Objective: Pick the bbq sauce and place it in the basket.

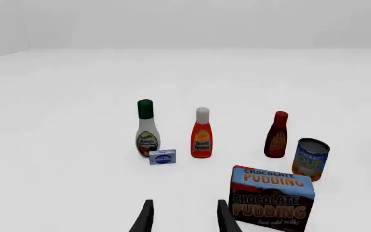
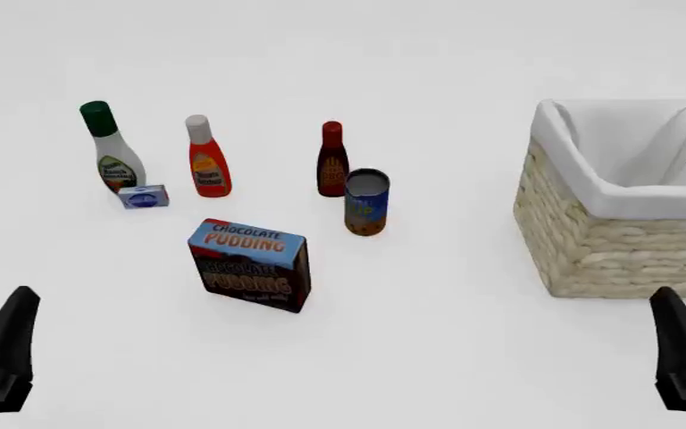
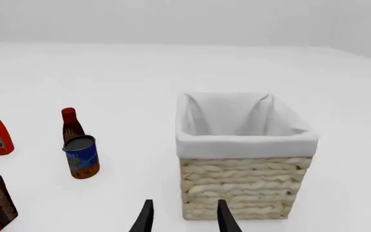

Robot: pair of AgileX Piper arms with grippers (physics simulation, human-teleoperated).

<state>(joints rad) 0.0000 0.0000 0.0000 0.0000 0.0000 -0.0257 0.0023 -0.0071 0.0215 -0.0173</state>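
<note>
The bbq sauce (image 2: 332, 161) is a small dark reddish-brown bottle with a red cap. It stands upright on the white table just behind a blue-and-orange can (image 2: 366, 204). It also shows in the left wrist view as bbq sauce (image 1: 277, 135) and in the right wrist view as bbq sauce (image 3: 71, 126). The woven basket (image 2: 611, 241) with a white lining stands at the right, and nothing shows inside it. My left gripper (image 2: 10, 344) hangs at the near left, open, well short of the bottles. My right gripper (image 2: 682, 344) is open at the near right, in front of the basket (image 3: 247, 183).
A green-capped white dressing bottle (image 2: 111, 152), an orange-red bottle with a white cap (image 2: 206, 161) and a small blue-and-white box (image 2: 143, 197) stand at the left. A chocolate pudding box (image 2: 251, 264) sits nearer, between my left gripper and the bbq sauce.
</note>
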